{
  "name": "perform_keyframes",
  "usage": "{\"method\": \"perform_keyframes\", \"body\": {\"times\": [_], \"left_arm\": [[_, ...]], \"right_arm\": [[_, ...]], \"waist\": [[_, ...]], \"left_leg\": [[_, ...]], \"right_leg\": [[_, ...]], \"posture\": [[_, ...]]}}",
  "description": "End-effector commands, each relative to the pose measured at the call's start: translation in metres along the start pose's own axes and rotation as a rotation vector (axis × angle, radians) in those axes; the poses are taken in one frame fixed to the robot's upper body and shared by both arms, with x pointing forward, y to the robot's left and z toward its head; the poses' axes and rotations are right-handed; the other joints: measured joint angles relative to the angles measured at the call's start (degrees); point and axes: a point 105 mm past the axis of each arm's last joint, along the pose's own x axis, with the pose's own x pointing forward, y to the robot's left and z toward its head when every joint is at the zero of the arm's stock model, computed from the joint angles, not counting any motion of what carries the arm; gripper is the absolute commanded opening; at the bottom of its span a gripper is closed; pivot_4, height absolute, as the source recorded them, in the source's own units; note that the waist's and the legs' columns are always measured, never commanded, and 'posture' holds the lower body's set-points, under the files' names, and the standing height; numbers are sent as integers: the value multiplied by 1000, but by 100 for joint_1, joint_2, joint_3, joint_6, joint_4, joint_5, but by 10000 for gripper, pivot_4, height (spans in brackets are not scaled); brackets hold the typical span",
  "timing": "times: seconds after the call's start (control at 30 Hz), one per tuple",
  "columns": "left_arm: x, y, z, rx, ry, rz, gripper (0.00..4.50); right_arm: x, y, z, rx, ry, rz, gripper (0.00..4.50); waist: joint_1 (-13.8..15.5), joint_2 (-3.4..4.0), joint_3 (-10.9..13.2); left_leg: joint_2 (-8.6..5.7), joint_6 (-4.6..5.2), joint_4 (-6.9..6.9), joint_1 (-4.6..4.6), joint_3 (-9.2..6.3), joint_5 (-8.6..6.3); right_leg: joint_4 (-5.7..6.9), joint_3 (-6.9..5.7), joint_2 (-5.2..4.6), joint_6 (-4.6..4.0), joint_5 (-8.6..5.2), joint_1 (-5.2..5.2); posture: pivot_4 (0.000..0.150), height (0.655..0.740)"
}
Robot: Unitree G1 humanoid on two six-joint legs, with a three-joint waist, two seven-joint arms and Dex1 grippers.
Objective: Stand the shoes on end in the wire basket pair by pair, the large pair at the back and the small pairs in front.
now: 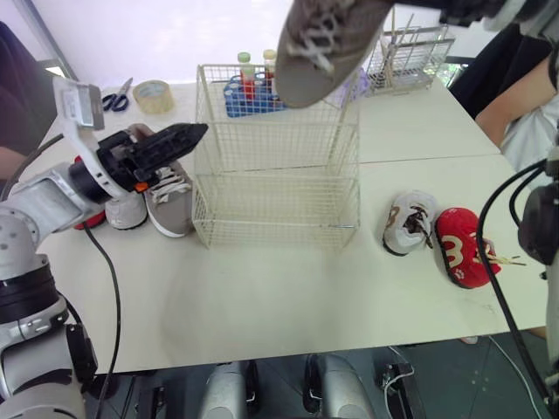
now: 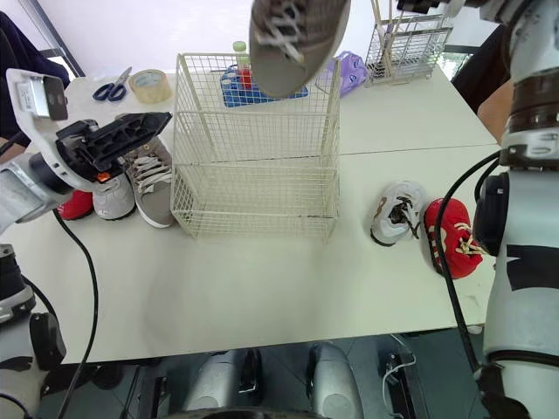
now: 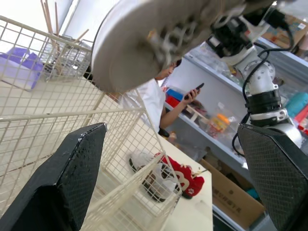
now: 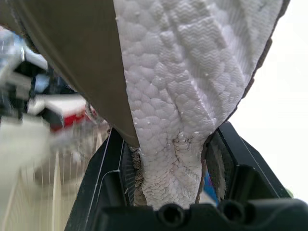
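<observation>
right gripper (image 4: 168, 154) clamps one large grey shoe (image 1: 327, 44) above the empty wire basket (image 1: 275, 188); left gripper (image 1: 183, 138) gapes empty; other shoes (image 1: 409, 223) wait at its 3 and 9 o'clock.

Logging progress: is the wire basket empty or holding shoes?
Empty. Only bare mesh shows inside the basket; the grey shoe hangs above it in the right gripper, and the other shoes lie on the table.

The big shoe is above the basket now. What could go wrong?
The right gripper pinches the grey shoe by one end, high over the wire basket; it might slip or tilt and catch the rim. The open left gripper hangs close to the basket's left wall and could nudge it.
</observation>
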Motion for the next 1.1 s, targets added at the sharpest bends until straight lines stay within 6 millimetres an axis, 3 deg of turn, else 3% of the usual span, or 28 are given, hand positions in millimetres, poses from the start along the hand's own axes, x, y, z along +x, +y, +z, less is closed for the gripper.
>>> {"method": "perform_keyframes", "body": {"times": [0.03, 0.27, 0.63, 1.1], "left_arm": [[2, -11, 5, 46, -35, -28, 44774], [5, -13, 3, 50, -56, -25, 44774], [12, -14, -2, 43, -80, -36, 44774], [19, -14, -4, 36, -87, -49, 44774]], "right_arm": [[3, 4, 14, -153, 49, 77, 16415], [14, 2, -17, -201, 190, 137, 16415], [17, -3, -42, -212, 308, 108, 16415], [22, 5, -77, -127, 400, 147, 16415]], "waist": [[-2, 0, 0], [7, 1, 1], [40, 0, 0], [21, 0, 0]], "left_leg": [[0, 0, 0, 0, 0, 0], [0, -2, 0, -1, -1, 1], [-2, -3, 7, 1, -5, 1], [-2, -5, 7, 2, -8, 2]], "right_leg": [[0, 0, 0, 0, 0, 0], [0, -1, 0, 0, 0, -1], [1, -3, -3, -1, 1, 9], [1, -6, -2, -1, 1, 10]], "posture": [[1500, 7400], [1500, 7400], [1500, 7400], [1500, 7400]]}}
